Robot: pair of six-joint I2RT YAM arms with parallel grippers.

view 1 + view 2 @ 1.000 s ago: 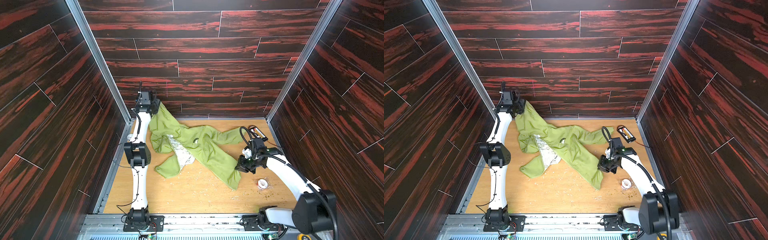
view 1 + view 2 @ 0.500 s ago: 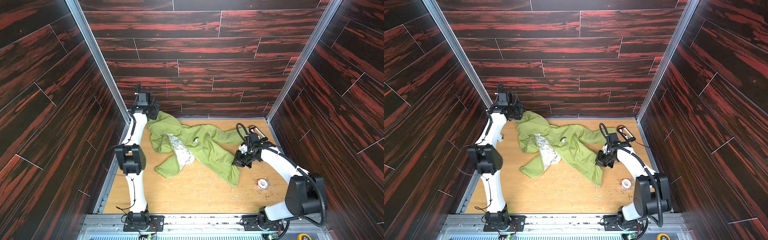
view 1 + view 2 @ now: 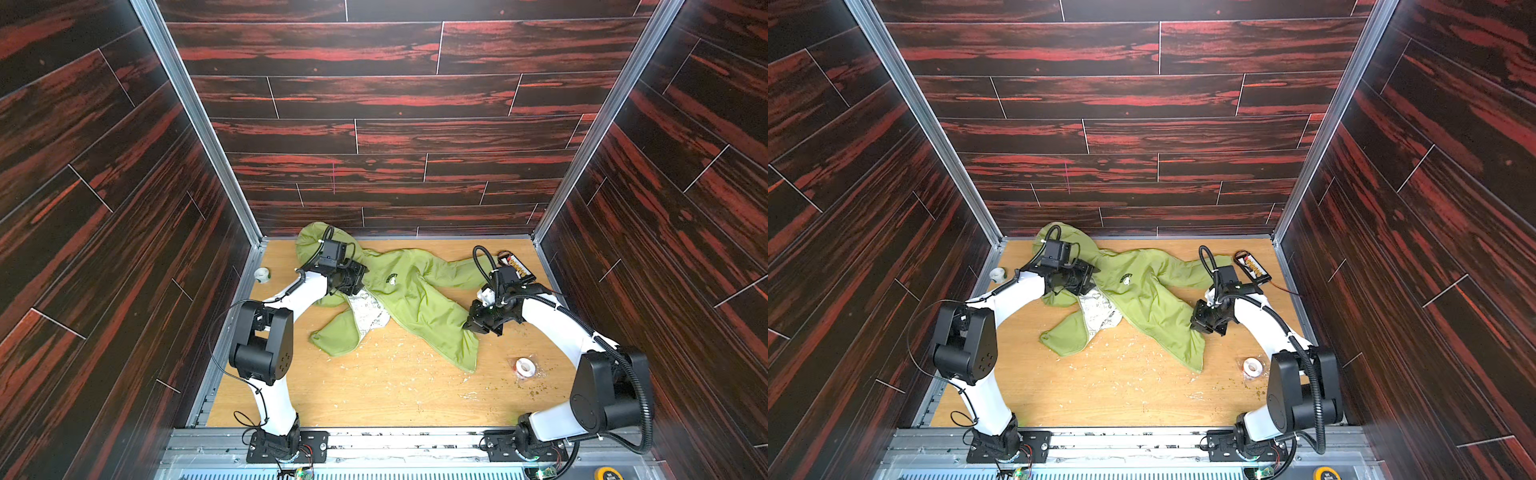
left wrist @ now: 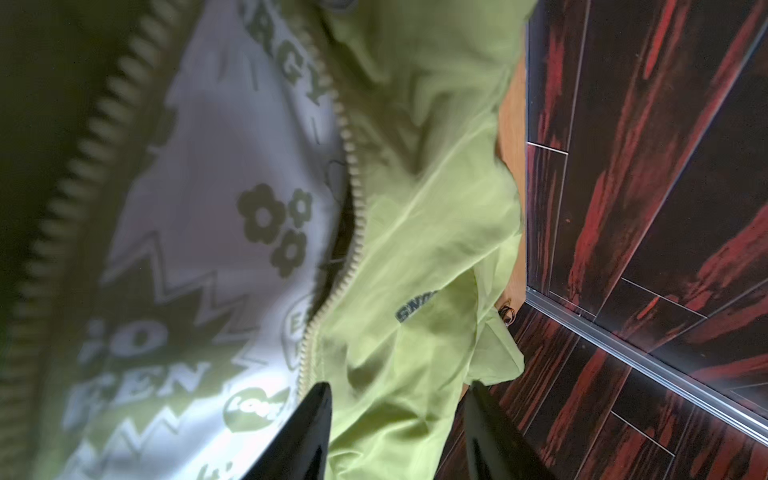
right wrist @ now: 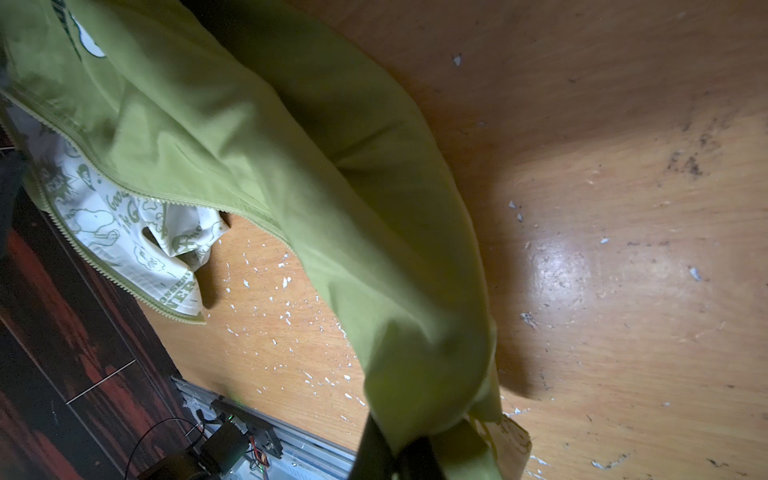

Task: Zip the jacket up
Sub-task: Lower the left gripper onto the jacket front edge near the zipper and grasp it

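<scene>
**Top views.** The jacket [image 3: 415, 299] lies spread on the table [image 3: 374, 395], hood toward the back wall and one front panel running out toward the right arm. It is unzipped, with white lining showing at the middle. The left gripper [image 3: 353, 282] is low over the chest opening, just beside the small print. The right gripper [image 3: 473, 328] sits at the edge of the long panel, a little above its hem.

**Left wrist.** The two rows of the zipper [image 4: 349, 199] stand apart, with the lining [image 4: 199, 166] between them. The left gripper [image 4: 399, 386] has its jaws moderately apart, with green shell cloth lying in the gap and nothing pinched as far as can be seen. The slider is not visible.

**Right wrist.** The right gripper [image 5: 399, 449] is clamped on a bunched fold of the jacket [image 5: 291, 166], which runs away from it in a fairly straight line.

**Assessment.** The step in hand appears to be securing the front edges before any zipping.
- The left jaws should close on the toothed tape itself — loose shell would likely slip and drag the lining.
- The right hold should stay low and steady to keep that panel flat.
- The zipper's bottom end must be found first — it cannot be made out here.
</scene>
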